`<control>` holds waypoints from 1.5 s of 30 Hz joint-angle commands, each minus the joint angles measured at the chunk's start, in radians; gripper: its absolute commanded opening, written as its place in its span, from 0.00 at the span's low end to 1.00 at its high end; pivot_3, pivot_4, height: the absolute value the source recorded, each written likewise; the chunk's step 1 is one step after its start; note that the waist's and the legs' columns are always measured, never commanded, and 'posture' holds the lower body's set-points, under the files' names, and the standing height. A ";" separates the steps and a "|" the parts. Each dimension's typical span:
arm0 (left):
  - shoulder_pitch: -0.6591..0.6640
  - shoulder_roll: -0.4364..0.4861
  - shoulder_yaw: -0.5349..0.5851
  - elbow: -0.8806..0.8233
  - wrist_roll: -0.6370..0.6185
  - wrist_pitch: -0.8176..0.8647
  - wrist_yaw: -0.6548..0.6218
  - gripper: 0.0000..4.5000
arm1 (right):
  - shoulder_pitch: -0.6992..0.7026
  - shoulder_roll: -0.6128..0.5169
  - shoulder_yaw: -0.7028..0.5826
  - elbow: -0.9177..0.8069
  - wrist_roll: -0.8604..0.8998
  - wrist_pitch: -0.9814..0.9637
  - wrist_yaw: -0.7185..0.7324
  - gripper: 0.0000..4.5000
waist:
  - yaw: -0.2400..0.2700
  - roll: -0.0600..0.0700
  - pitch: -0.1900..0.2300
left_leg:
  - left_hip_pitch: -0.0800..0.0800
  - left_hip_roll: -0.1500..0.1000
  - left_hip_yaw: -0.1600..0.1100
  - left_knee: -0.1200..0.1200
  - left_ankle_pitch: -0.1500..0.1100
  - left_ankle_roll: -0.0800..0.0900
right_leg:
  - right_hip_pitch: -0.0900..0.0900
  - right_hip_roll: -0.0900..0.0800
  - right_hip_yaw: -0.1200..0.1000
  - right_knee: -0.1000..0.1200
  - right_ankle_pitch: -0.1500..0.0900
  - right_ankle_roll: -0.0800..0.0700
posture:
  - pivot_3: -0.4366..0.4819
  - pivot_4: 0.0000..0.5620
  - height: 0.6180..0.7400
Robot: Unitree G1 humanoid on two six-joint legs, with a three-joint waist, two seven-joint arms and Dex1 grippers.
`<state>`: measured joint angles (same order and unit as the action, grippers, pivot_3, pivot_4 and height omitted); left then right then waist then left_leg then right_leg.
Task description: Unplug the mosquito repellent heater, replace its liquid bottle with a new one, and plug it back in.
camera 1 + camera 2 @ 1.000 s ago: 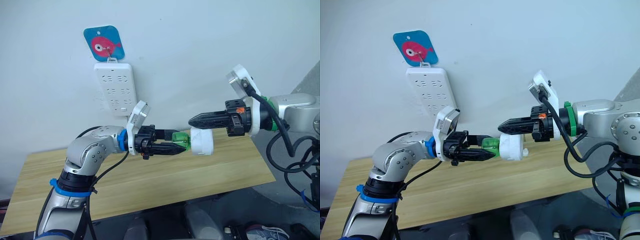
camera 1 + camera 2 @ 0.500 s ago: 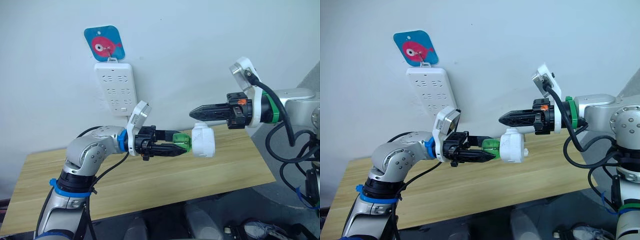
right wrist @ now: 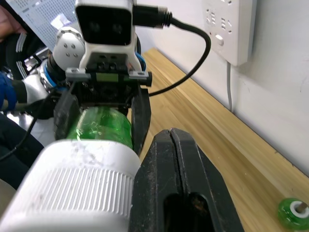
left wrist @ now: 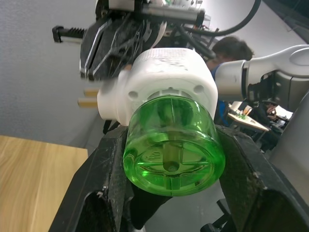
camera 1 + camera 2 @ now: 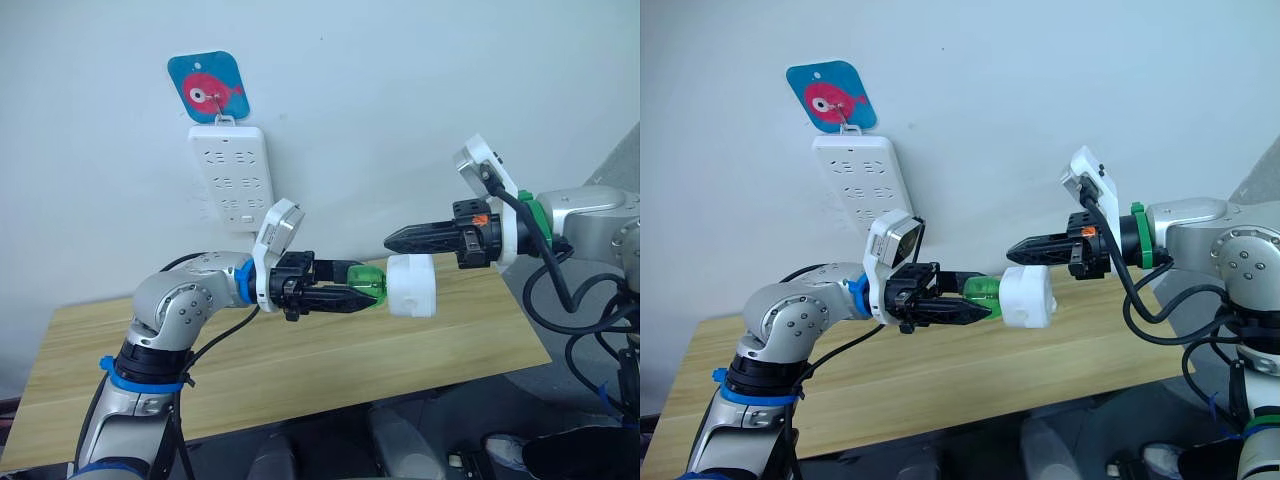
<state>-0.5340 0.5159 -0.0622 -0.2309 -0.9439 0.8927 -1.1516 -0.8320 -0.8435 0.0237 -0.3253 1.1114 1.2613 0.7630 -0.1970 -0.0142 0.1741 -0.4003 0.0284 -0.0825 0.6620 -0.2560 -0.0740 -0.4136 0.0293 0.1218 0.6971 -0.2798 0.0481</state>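
The mosquito repellent heater (image 5: pixel 412 285) is a white rounded unit held in the air above the table, with a green liquid bottle (image 5: pixel 370 281) screwed into its socket. My left gripper (image 5: pixel 356 294) is shut on the green bottle (image 4: pixel 174 145). Two metal prongs (image 4: pixel 89 97) stick out of the heater's side. My right gripper (image 5: pixel 392 240) is shut with nothing between its fingers, and its tip lies just above the heater's top (image 3: pixel 82 188). Another green bottle (image 3: pixel 293 212) lies on the table near the wall.
A long white power strip (image 5: pixel 232 175) hangs on the wall from a blue fish hook (image 5: pixel 208 88), up and to the left of both grippers. The wooden table (image 5: pixel 300 365) runs below the arms, with its front edge near me.
The right gripper rose a little half a second ago and has come back down close over the heater. The left arm, with bottle and heater, has shifted slightly to the right.
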 commanded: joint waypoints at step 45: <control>0.221 -0.127 -0.017 -0.030 0.371 -0.552 0.165 0.51 | 0.109 0.067 -0.344 -0.052 0.000 0.055 -0.257 0.20 | 0.002 0.000 -0.001 | 0.000 0.000 0.001 0.000 -0.001 0.002 | 0.000 0.000 0.001 -0.001 0.001 -0.002 | 0.22 0.18 0.97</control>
<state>-0.3123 0.4043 -0.0829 -0.2280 -0.5991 0.4174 -1.0029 -0.7342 -0.7739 -0.2479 -0.3325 1.0619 1.2962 0.5465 -0.1947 -0.0143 0.1728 -0.4007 0.0280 -0.0816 0.6623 -0.2571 -0.0721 -0.4130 0.0287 0.1226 0.6966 -0.2785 0.0459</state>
